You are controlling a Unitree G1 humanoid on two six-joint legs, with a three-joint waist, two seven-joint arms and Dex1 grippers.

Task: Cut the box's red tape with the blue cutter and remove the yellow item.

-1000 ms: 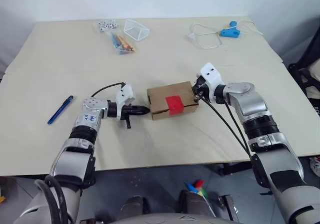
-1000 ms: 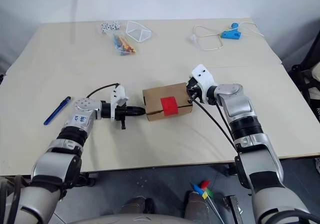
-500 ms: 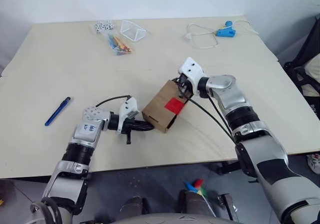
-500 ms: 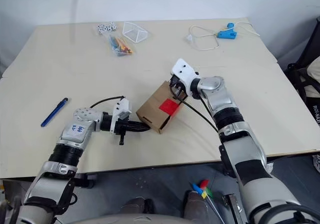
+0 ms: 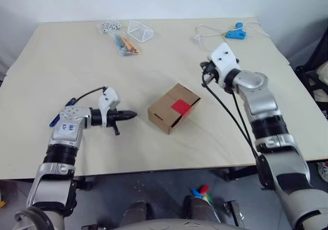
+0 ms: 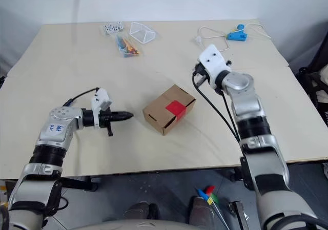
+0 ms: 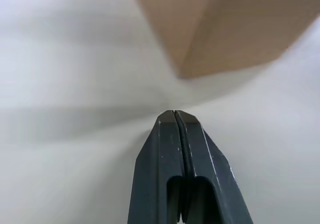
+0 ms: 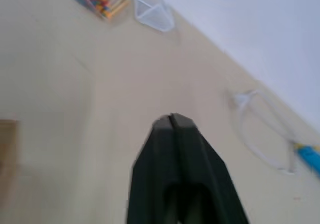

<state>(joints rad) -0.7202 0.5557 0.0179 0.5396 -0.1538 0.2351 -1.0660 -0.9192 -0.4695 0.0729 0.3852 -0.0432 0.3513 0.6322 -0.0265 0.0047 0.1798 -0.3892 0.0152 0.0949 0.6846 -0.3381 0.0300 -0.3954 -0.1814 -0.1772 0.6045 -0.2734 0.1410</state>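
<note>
The brown cardboard box (image 5: 173, 109) lies on the table's middle, turned diagonally, with the red tape (image 5: 180, 106) on its upper face. My left gripper (image 5: 131, 115) is shut and empty, level, and points at the box's left end from a short gap away; the box's corner (image 7: 225, 29) looms ahead of its tip (image 7: 173, 113). My right gripper (image 5: 206, 74) is shut and empty, raised above the table behind and right of the box. The blue cutter (image 5: 53, 121) peeks out from behind my left forearm near the left edge. The yellow item is hidden.
At the back left lie a bag of coloured pencils (image 5: 126, 43), a clear triangular container (image 5: 141, 30) and small white dice (image 5: 108, 26). A light-blue gadget (image 5: 235, 33) with a white cord (image 5: 209, 39) sits at the back right.
Both grippers have drawn away from the box, the left one leftward, the right one up and to the right. The box, tilted between them half a second ago, now lies flat and turned.
</note>
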